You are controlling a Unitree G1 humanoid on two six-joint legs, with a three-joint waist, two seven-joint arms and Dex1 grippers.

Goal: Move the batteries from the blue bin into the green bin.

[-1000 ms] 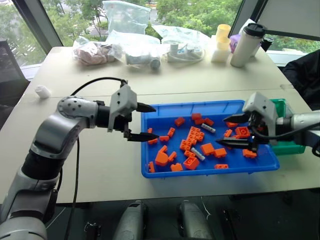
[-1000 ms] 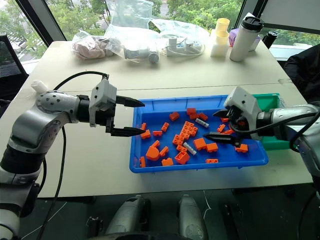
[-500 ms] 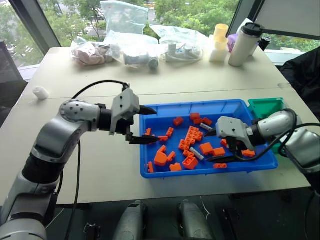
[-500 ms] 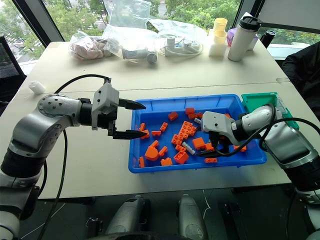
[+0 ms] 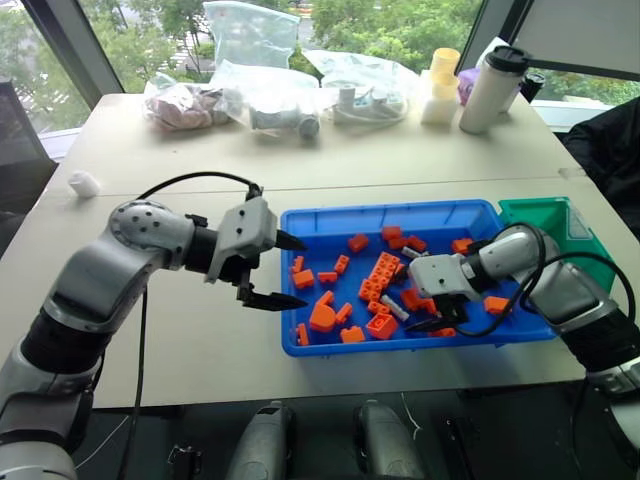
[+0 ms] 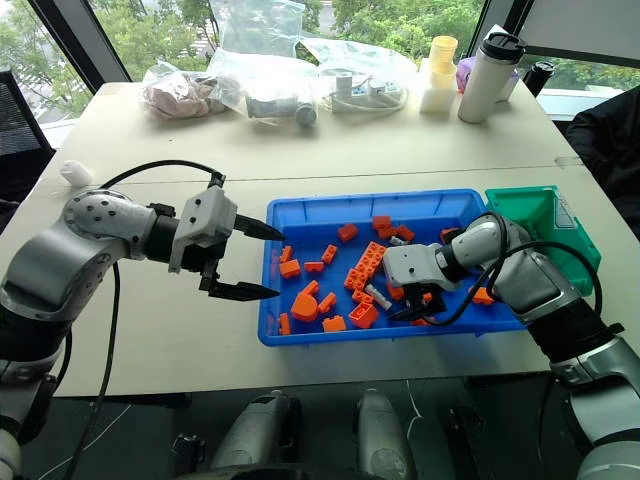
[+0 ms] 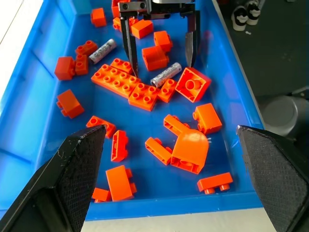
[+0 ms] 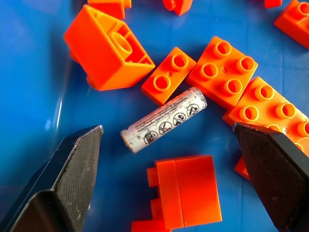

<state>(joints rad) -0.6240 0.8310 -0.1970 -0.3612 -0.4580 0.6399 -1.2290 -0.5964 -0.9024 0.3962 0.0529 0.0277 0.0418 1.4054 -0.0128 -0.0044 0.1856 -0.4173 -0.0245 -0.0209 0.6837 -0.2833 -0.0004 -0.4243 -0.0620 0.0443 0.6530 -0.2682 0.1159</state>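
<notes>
The battery (image 8: 164, 120) lying among the orange bricks (image 8: 107, 46) carries a row of small round warning symbols and a line of fine print. The print is too small to read.

Silver-grey arms — black cables, white-housed, black-fingered left claw (image 5: 283, 270).

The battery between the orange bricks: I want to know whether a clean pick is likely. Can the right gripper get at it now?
Probably yes: the right gripper hangs open straddling the battery, though orange bricks crowd it closely.
</notes>
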